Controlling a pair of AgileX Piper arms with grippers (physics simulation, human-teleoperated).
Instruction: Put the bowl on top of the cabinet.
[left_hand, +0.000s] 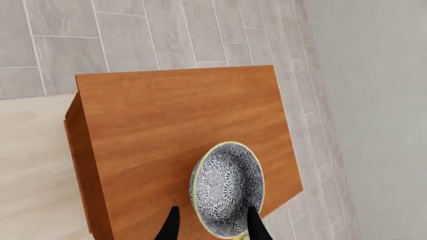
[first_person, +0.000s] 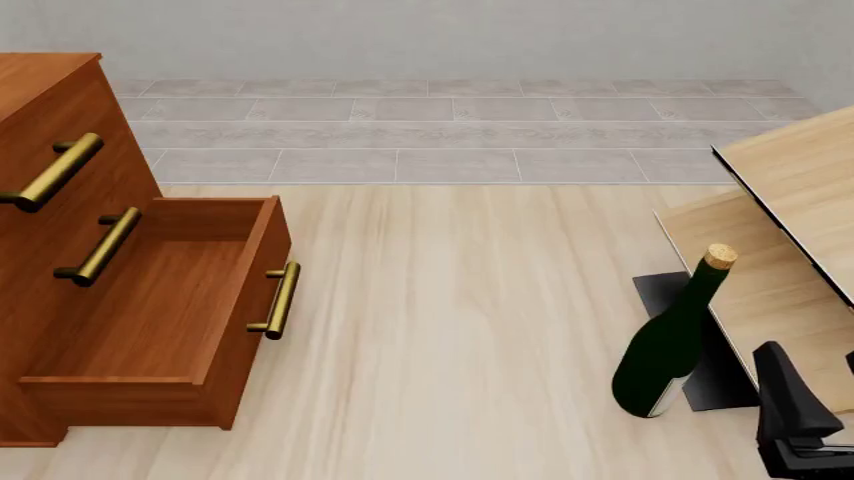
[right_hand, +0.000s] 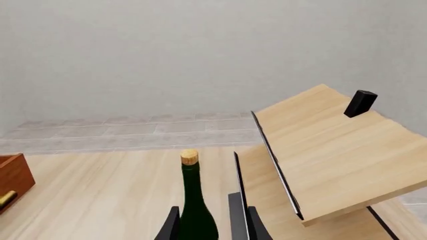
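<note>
Left gripper (left_hand: 212, 227): fingers (left_hand: 169, 226) either side of the bowl (left_hand: 227, 187), clamped on its rim as far as can be told. Bowl tipped on edge, patterned inside facing the wrist camera, above the cabinet (left_hand: 180, 125) top near one edge; contact with the wood cannot be told. Left gripper outside the front view.

Right gripper (right_hand: 210, 225): jaws apart, holding nothing, bottle (right_hand: 195, 205) seen between the fingers but beyond them. In the front view, low at far right, just right of the bottle. Bottle upright, corked, beside pale shelving (first_person: 801, 200).

Cabinet at left, one drawer (first_person: 160, 300) pulled open, brass handles (first_person: 276, 300).
</note>
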